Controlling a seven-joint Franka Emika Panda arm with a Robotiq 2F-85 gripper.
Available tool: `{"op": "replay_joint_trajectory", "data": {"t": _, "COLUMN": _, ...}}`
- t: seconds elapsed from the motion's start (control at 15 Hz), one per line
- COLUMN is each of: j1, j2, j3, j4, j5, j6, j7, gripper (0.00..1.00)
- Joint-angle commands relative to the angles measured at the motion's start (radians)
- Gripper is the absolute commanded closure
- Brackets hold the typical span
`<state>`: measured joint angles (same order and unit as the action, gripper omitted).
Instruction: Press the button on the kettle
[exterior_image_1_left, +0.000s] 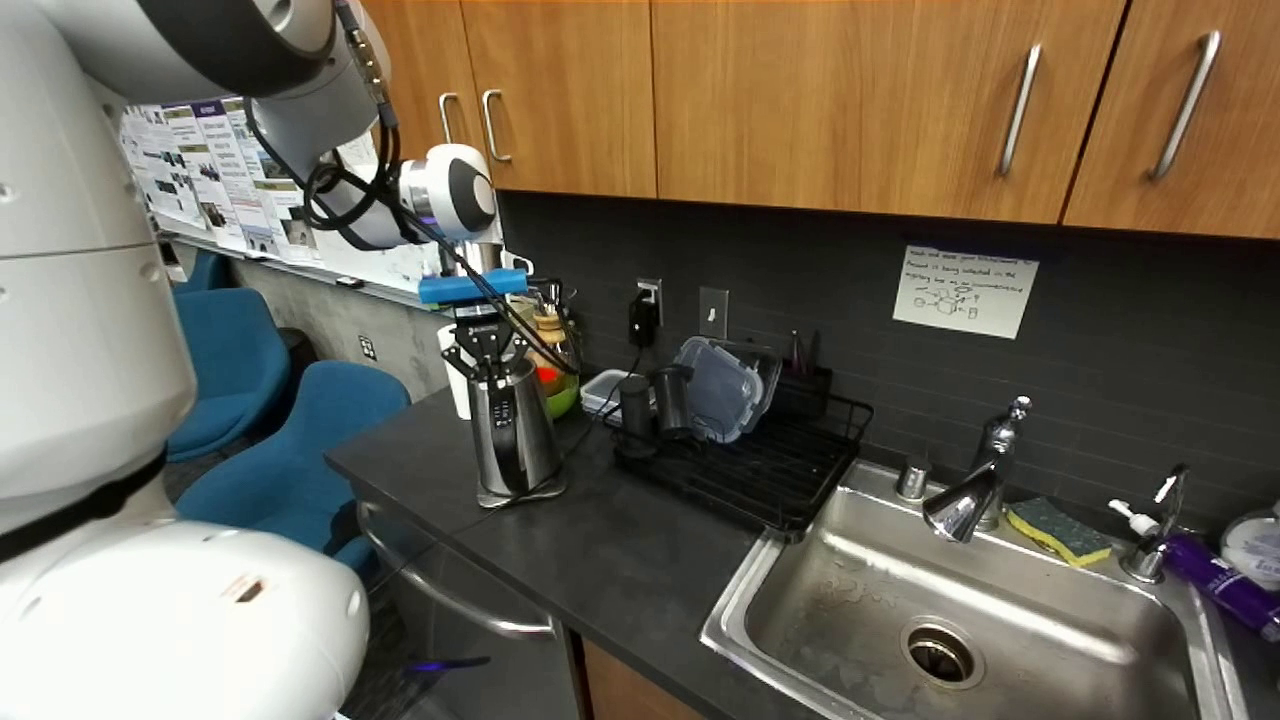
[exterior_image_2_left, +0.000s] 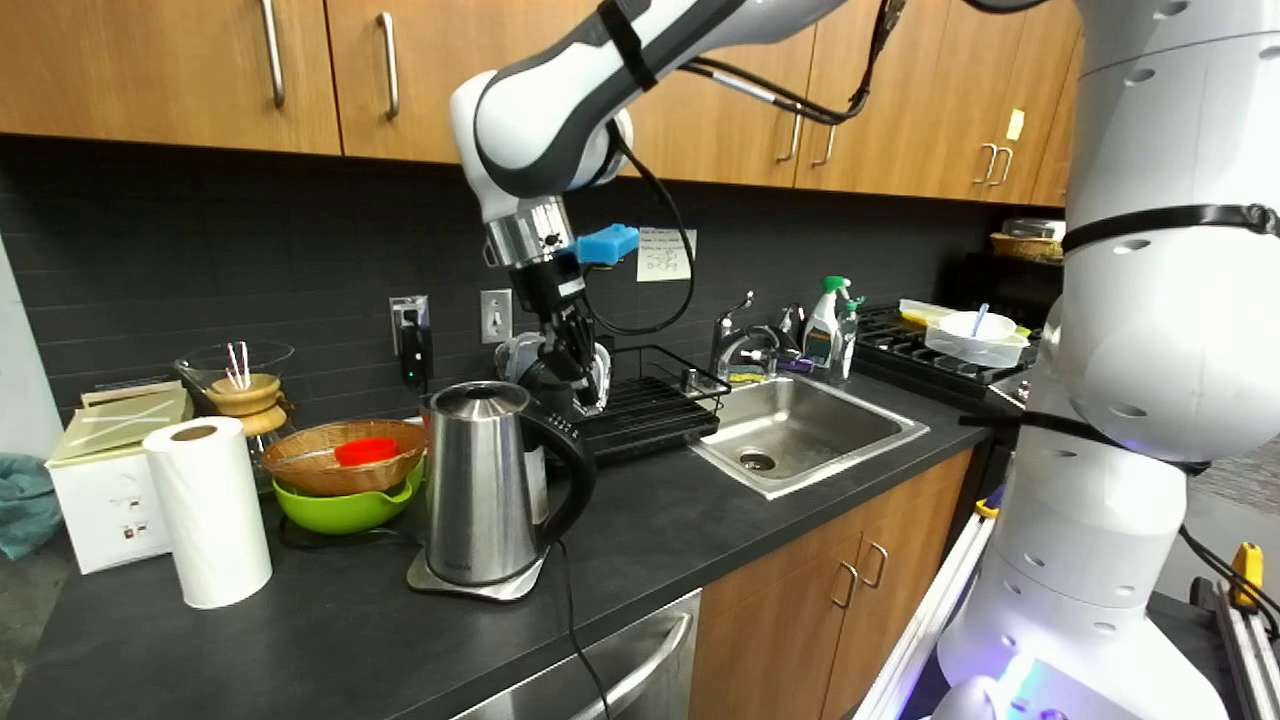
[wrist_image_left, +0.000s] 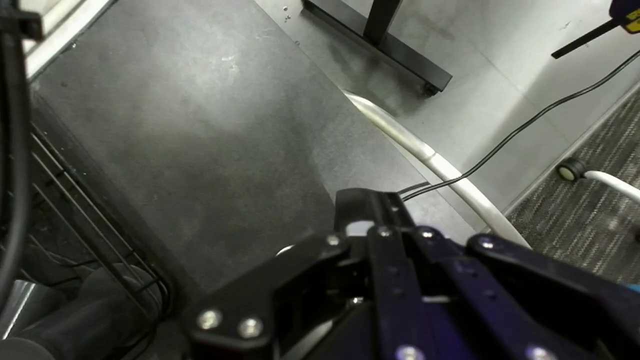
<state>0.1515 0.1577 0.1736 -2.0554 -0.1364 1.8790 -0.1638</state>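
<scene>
A steel kettle stands upright on its base on the dark counter, showing in both exterior views (exterior_image_1_left: 540, 435) (exterior_image_2_left: 478, 490). Its black handle bears a button panel with small pale marks at the top (exterior_image_1_left: 503, 408) (exterior_image_2_left: 562, 426). My gripper (exterior_image_1_left: 490, 376) points down just above the top of the handle. It also shows near the handle's top in an exterior view (exterior_image_2_left: 592, 402). Its fingers look closed together with nothing held. Whether the tips touch the panel I cannot tell. In the wrist view the gripper (wrist_image_left: 406, 233) hides most of the kettle; a dark piece, probably the handle, shows beyond it.
A black dish rack (exterior_image_1_left: 720, 478) with containers stands beside the kettle, then the sink (exterior_image_1_left: 850, 610). A bowl and basket (exterior_image_2_left: 340, 510) and a paper towel roll (exterior_image_2_left: 210, 515) stand on its other side. A cord (exterior_image_2_left: 575, 630) runs over the counter edge. Cabinets (exterior_image_1_left: 850, 110) hang above.
</scene>
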Motion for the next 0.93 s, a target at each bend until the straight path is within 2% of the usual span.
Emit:
{"op": "replay_joint_trajectory", "data": {"t": 0.0, "j1": 0.006, "j2": 0.005, "j3": -0.001, "j4": -0.010, "j5": 0.013, "j6": 0.008, "j7": 0.007, "gripper": 1.00}}
{"op": "replay_joint_trajectory", "data": {"t": 0.87, "j1": 0.011, "j2": 0.062, "j3": 0.004, "j4": -0.002, "j5": 0.004, "j6": 0.015, "j7": 0.010, "gripper": 1.00}}
